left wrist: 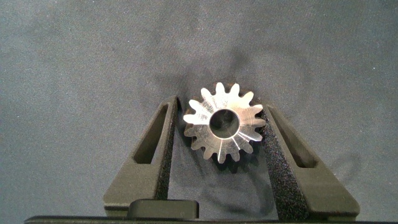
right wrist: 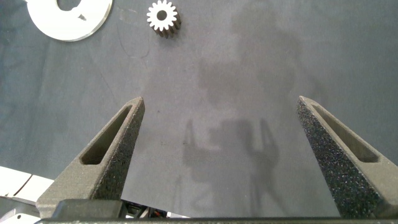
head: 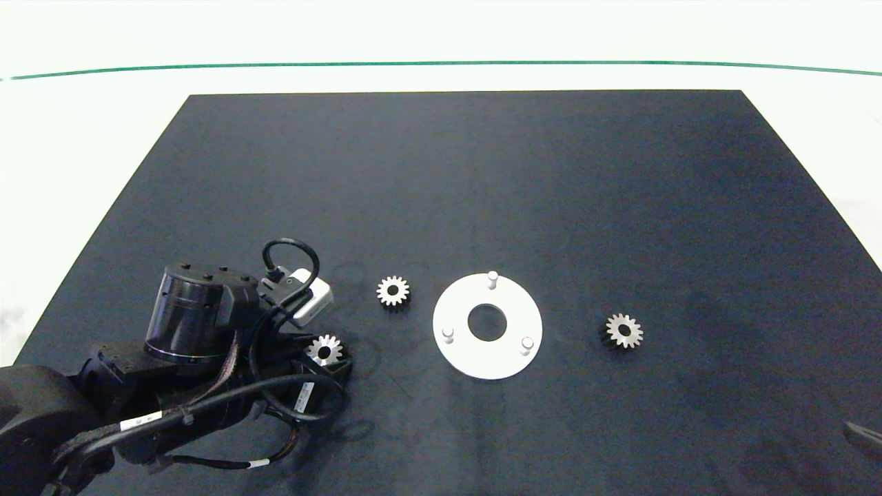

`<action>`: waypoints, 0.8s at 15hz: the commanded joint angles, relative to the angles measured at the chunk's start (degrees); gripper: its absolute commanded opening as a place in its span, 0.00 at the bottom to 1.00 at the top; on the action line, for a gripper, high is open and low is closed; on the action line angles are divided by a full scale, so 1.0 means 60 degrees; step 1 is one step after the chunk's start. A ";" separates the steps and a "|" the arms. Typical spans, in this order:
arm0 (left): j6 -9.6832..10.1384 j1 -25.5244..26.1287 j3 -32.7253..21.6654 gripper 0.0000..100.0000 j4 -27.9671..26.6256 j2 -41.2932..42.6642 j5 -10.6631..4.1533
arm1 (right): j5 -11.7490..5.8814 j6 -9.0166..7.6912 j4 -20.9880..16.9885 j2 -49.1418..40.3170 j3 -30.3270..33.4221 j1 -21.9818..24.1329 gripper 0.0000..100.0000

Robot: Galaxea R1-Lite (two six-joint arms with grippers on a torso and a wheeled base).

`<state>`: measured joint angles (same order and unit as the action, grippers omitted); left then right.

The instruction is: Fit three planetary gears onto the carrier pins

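My left gripper [head: 329,355] is at the lower left of the dark mat, shut on one planetary gear [head: 324,350]. In the left wrist view that silver gear [left wrist: 224,130] sits between the two fingers, its teeth pressed against both pads. A second gear [head: 393,291] lies flat just left of the white disc [head: 487,362]. A third gear [head: 624,331] lies to the disc's right. The three carrier pins [head: 492,277], [head: 448,334], [head: 527,343] stand bare on the disc. My right gripper [right wrist: 221,102] is open near the mat's lower right corner, holding nothing.
The right wrist view shows the third gear [right wrist: 163,17] and the disc's rim [right wrist: 74,25] well ahead of the open fingers. The black mat [head: 482,172] lies on a white table with a green line near the far edge.
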<state>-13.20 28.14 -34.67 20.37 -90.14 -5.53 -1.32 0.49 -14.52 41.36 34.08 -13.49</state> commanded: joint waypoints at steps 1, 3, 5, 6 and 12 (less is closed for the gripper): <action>-0.0012 0.0027 -0.0037 0.36 0.0003 -0.0021 -0.0030 | 0.0000 0.0007 -0.0012 -0.0038 -0.0012 -0.0007 1.00; -0.0012 -0.0002 -0.0154 0.33 -0.0099 -0.0006 -0.0030 | 0.0000 0.0007 -0.0012 -0.0053 -0.0012 -0.0109 1.00; -0.0012 -0.0002 -0.0242 0.28 -0.0421 0.0038 -0.0030 | 0.0000 0.0021 -0.0012 -0.0053 -0.0012 -0.0124 1.00; -0.0012 -0.0002 -0.0271 0.27 -0.0451 0.0052 -0.0030 | 0.0000 0.0007 -0.0012 -0.0053 -0.0012 -0.0124 1.00; 0.0018 0.0057 -0.0608 0.16 -0.1095 0.0404 -0.0030 | -0.0015 0.0007 -0.0026 -0.0053 -0.0012 -0.0139 1.00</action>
<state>-13.08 28.25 -37.53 13.75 -88.92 -5.67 -1.38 0.52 -14.60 41.03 34.01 -14.30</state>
